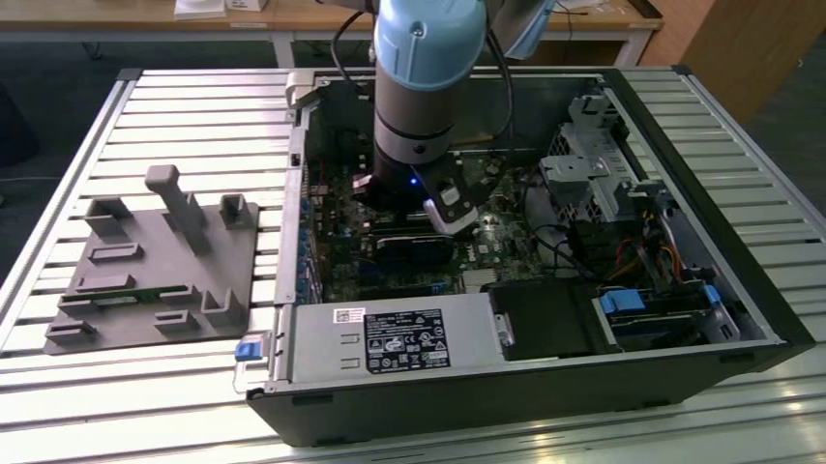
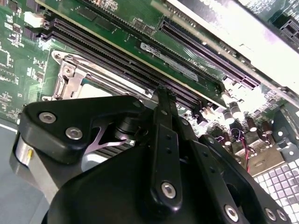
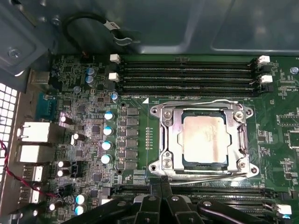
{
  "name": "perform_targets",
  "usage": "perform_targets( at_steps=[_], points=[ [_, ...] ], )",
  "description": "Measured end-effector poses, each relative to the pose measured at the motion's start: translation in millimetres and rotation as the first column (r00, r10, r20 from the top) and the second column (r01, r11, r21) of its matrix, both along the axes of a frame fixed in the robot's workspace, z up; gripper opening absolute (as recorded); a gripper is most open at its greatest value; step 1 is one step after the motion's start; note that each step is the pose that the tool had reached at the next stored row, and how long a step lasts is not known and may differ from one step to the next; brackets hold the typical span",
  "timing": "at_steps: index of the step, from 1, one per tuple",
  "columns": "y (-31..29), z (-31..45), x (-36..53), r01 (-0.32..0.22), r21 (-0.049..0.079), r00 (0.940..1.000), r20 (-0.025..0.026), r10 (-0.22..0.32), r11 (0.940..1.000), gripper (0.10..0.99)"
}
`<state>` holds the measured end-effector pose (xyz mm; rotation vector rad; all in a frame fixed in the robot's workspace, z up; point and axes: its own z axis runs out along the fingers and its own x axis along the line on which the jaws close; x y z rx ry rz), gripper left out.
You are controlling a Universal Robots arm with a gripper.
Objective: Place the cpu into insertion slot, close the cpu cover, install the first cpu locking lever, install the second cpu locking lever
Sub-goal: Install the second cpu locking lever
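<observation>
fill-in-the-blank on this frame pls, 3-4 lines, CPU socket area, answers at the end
1. The cpu lies in the insertion slot with its dull ____ metal top facing up.
2. The cpu cover lies ____ around the chip, its window framing the chip's top.
3. In the exterior view, the arm reaches down into the open computer ____.
4. In the first wrist view, the long black memory slots beside the socket hold ____ modules.

Missing words: silver-grey; closed; case; no
</observation>
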<state>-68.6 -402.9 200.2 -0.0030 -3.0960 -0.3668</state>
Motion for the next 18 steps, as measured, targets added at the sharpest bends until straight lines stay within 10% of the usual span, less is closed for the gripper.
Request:
perform_targets(
  at_steps=[18],
  points=[
    [2.8, -7.6, -0.2, 0.0, 0.037, 1.0, 0.0001, 0.0, 0.9993, 0.114]
  ],
)
